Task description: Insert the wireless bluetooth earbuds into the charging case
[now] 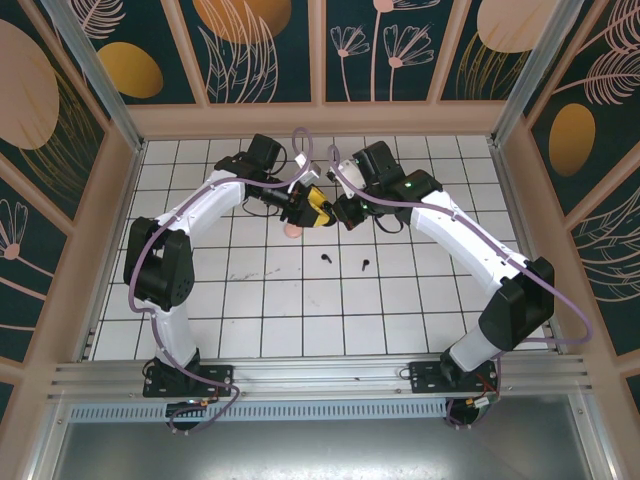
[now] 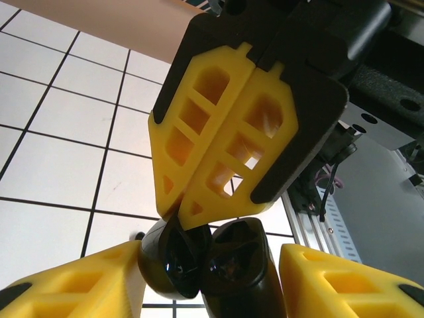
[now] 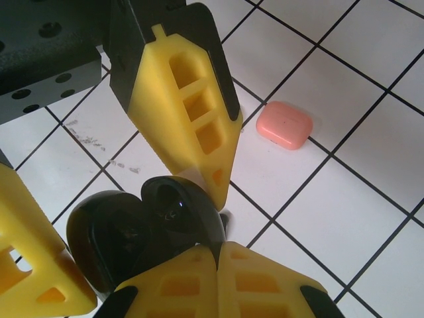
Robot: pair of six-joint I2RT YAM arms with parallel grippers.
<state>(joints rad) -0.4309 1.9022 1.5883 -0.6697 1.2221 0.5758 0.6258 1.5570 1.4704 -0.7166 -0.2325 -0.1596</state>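
Built of white links (image 1: 195, 205) and black joints (image 1: 160, 275); routed with lilac cables (image 1: 300, 145); fitted with yellow, lattice-cut, pointed fingers (image 2: 199, 126).

The desk (image 1: 300, 320) is a flat top of white square tiles ruled by a thin black grid, framed by a pale wooden rim (image 1: 310, 120) at the back and sides. A black earbud (image 1: 327, 258) lies on a tile near the middle. A second black earbud (image 1: 364, 266) lies close by to its right, the two apart. A smooth pink block (image 3: 284, 124) rests flat behind them, straddling a grid line. Faint dark scuff marks (image 3: 86, 138) streak the tiles left of the earbuds.
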